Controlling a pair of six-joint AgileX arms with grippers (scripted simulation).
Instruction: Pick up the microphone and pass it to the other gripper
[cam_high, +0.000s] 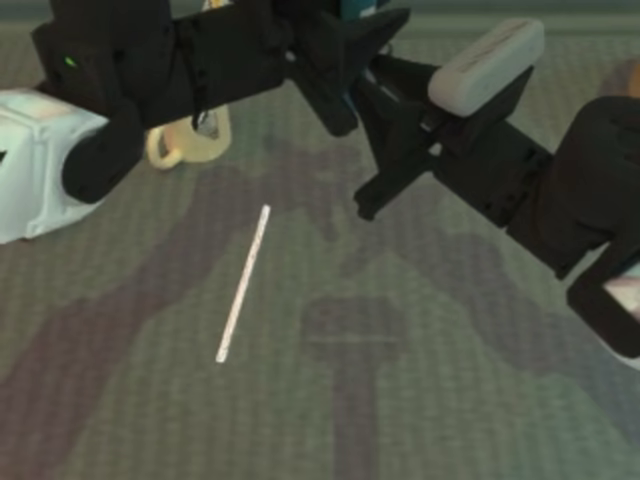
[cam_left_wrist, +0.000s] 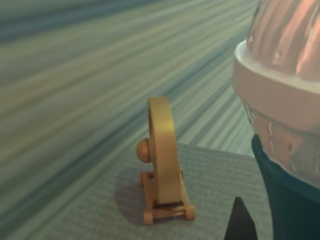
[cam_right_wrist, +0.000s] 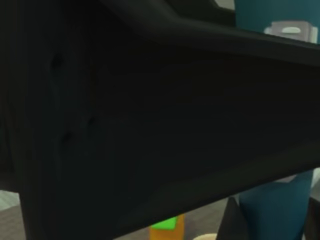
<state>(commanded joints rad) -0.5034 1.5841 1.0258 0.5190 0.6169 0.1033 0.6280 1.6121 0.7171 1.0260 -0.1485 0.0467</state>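
Two end effectors (cam_high: 350, 70) meet around one microphone (cam_left_wrist: 285, 100); grips unclear.

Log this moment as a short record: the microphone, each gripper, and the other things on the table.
microphone: the microphone is off the table, teal handle below a whitish head
left gripper: the left gripper is shut on the microphone, at the top view's upper middle
right gripper: the right gripper is close beside it, at the handle
other things: white stick lying flat mid-table; yellow mug upright at the upper left
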